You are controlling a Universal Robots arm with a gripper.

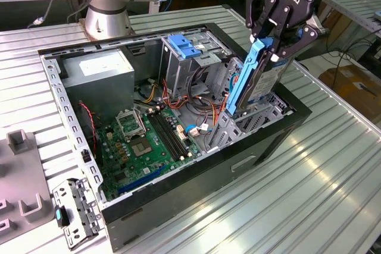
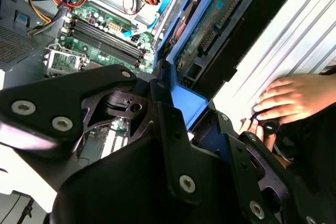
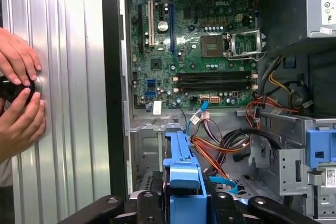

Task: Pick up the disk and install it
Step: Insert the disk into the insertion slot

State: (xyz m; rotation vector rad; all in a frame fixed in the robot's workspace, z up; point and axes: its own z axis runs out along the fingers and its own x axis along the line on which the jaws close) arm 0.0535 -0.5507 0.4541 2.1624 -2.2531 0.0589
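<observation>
My gripper (image 1: 272, 47) hangs over the open computer case (image 1: 262, 147) and is shut on the disk (image 1: 257, 81). The disk is a silver-grey drive with blue side rails, held steeply tilted. Its lower end reaches down into the metal drive bay (image 1: 247, 120) at the exterior view's right end of the case. In the second wrist view the disk's (image 2: 207, 24) green circuit underside and blue rail run away from the black fingers (image 2: 163, 95). In the first wrist view the disk's blue rail (image 3: 180, 163) sticks out between the finger links of my gripper (image 3: 184, 205), above the bay.
Inside the case lie the green motherboard (image 1: 149, 141), loose coloured cables (image 1: 190, 102), a grey power supply box (image 1: 98, 72) and a blue-latched metal cage (image 1: 184, 49). A person's hands (image 3: 18, 93) rest on the ribbed table (image 1: 315, 182) beside the case. Grey fixtures (image 1: 24, 206) sit at the exterior view's left.
</observation>
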